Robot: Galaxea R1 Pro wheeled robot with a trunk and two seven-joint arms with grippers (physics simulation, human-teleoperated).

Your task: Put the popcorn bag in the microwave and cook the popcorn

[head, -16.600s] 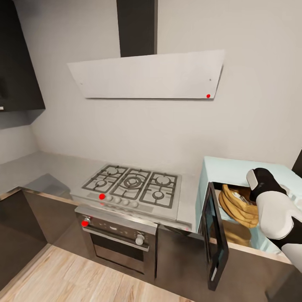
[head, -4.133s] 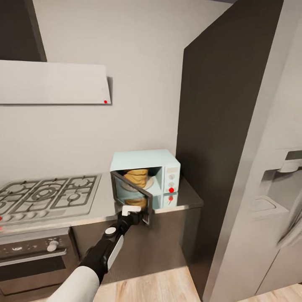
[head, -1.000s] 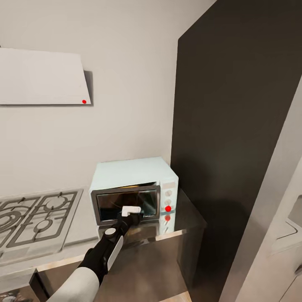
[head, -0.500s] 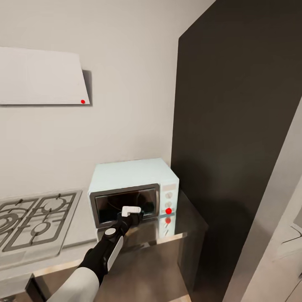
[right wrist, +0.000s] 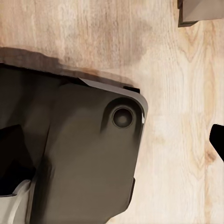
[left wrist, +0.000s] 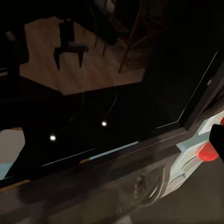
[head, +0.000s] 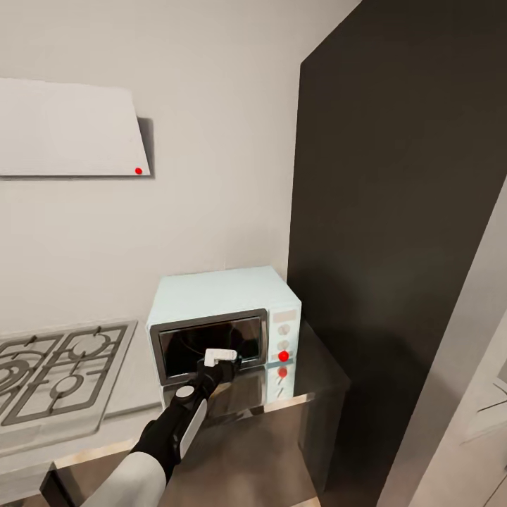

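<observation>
The microwave (head: 224,324) was set lengthwise along the worktop's (head: 282,422) back edge, door shut; the left gripper's (head: 224,360) opening could not be told.

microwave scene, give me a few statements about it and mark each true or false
1. The microwave door is shut. True.
2. The left gripper is at the front of the door glass. True.
3. The microwave stands to the left of the gas hob. False: it stands to the right of the hob, beside the tall dark cabinet.
4. A red dot marks the microwave's control panel. True.
5. The microwave sits on the wooden floor. False: it sits on the steel countertop.
6. The hood hangs directly above the microwave. False: it is on the wall up and to the left.
</observation>
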